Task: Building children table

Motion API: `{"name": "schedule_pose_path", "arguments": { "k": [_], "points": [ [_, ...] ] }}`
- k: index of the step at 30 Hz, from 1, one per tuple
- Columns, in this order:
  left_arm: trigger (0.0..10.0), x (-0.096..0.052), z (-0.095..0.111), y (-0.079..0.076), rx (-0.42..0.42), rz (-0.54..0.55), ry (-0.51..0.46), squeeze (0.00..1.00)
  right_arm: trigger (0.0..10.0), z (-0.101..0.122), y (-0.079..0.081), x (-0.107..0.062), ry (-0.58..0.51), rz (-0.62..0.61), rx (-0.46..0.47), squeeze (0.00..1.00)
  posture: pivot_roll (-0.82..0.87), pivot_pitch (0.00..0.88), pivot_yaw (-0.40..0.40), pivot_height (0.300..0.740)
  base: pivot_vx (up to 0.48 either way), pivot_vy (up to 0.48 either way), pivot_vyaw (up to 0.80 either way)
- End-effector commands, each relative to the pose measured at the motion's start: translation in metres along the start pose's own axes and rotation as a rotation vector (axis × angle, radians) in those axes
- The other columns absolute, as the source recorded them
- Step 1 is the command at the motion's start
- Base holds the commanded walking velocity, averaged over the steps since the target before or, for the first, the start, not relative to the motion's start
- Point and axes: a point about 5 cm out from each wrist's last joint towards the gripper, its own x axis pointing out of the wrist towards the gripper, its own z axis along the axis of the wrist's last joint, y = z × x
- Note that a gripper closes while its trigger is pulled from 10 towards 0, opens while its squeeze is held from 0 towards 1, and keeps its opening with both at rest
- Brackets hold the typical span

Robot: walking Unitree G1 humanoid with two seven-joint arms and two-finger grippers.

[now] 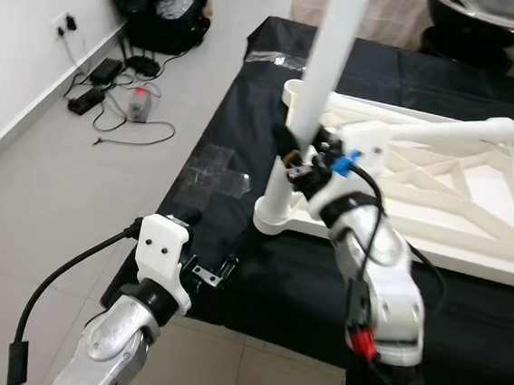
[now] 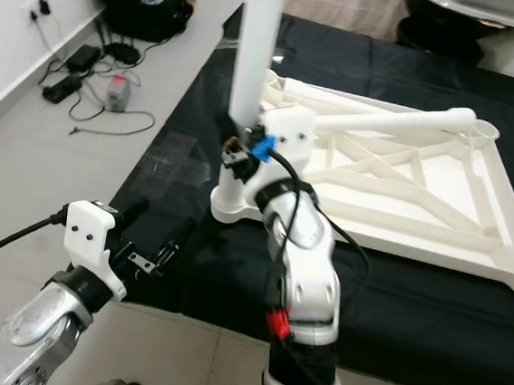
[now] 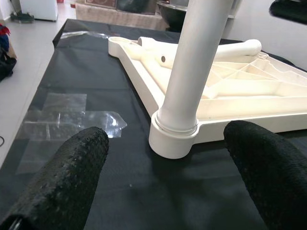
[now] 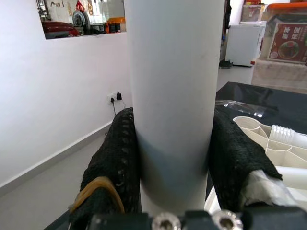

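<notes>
The white children's table top [image 1: 474, 204] lies upside down on a black-covered surface [image 1: 258, 275]. One white leg [image 1: 329, 63] stands upright in its near-left corner socket [image 1: 277, 217]. My right gripper [image 1: 299, 156] is shut on this leg a little above the socket, with a black finger [image 4: 112, 158] pressed on each side. A second white leg [image 1: 454, 131] lies across the ribbed underside. My left gripper [image 3: 165, 136] is open at the surface's near-left edge. It points at the leg's base without touching it.
Clear tape [image 1: 214, 166] is stuck to the black cover left of the socket. On the floor to the left lie cables and power adapters [image 1: 112, 88], with a black bag [image 1: 165, 11] against the white wall. The cover's front edge [image 1: 226, 322] drops to tiled floor.
</notes>
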Motion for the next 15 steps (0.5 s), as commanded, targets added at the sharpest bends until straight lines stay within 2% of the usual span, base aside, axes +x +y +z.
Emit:
{"name": "schedule_pose_path", "arguments": {
  "k": [1, 3, 4, 5, 6, 9, 10, 12, 13, 14, 15],
  "points": [
    [10.0, -0.001, -0.005, 0.001, -0.010, 0.001, 0.014, 0.00, 0.0, -0.059, -0.017, -0.011, 0.304, -0.071, 0.026, 0.00, 0.02, 0.178, -0.052, 0.740, 0.000, 0.000, 0.00],
    [10.0, -0.001, -0.005, 0.002, -0.009, 0.002, 0.014, 0.00, 0.0, -0.058, -0.016, -0.011, 0.309, -0.057, 0.030, 0.00, 0.01, 0.177, -0.052, 0.740, 0.000, 0.000, 0.00],
    [10.0, -0.001, -0.005, 0.002, -0.009, 0.002, 0.014, 0.00, 6.5, -0.053, -0.012, -0.015, 0.305, -0.072, 0.040, 0.00, 0.01, 0.181, -0.047, 0.740, 0.000, 0.000, 0.00],
    [10.0, -0.001, -0.005, 0.002, -0.009, 0.002, 0.014, 0.00, 6.5, -0.053, -0.012, -0.015, 0.305, -0.072, 0.040, 0.00, 0.01, 0.181, -0.047, 0.740, 0.000, 0.000, 0.00],
    [10.0, -0.001, -0.005, 0.002, -0.009, 0.002, 0.014, 0.00, 10.0, -0.046, -0.009, -0.017, 0.277, -0.038, 0.053, 0.00, 0.01, 0.188, -0.043, 0.740, 0.000, 0.000, 0.00],
    [10.0, -0.001, -0.005, 0.002, -0.009, 0.002, 0.014, 0.00, 10.0, -0.046, -0.009, -0.017, 0.277, -0.038, 0.053, 0.00, 0.01, 0.188, -0.043, 0.740, 0.000, 0.000, 0.00],
    [10.0, -0.001, -0.004, 0.001, -0.011, 0.000, 0.014, 0.00, 10.0, -0.036, -0.004, -0.019, 0.231, 0.043, 0.096, 1.00, 0.01, 0.197, -0.040, 0.740, 0.000, 0.000, 0.00],
    [10.0, -0.001, -0.004, 0.001, -0.011, 0.000, 0.014, 0.00, 10.0, -0.036, -0.004, -0.019, 0.231, 0.043, 0.096, 1.00, 0.01, 0.197, -0.040, 0.740, 0.000, 0.000, 0.00],
    [10.0, -0.001, -0.003, -0.001, -0.014, -0.003, 0.013, 0.00, 10.0, -0.023, -0.003, -0.022, 0.161, 0.237, 0.133, 1.00, 0.01, 0.215, -0.039, 0.740, 0.000, 0.000, 0.00],
    [10.0, -0.001, -0.003, -0.002, -0.017, -0.007, 0.011, 0.00, 10.0, -0.012, -0.007, -0.024, 0.107, 0.417, 0.131, 1.00, 0.01, 0.222, -0.041, 0.740, 0.000, 0.000, 0.00],
    [10.0, -0.001, -0.003, -0.002, -0.017, -0.007, 0.011, 0.00, 10.0, -0.012, -0.007, -0.024, 0.107, 0.417, 0.131, 1.00, 0.01, 0.222, -0.041, 0.740, 0.000, 0.000, 0.00]
  ]
}}
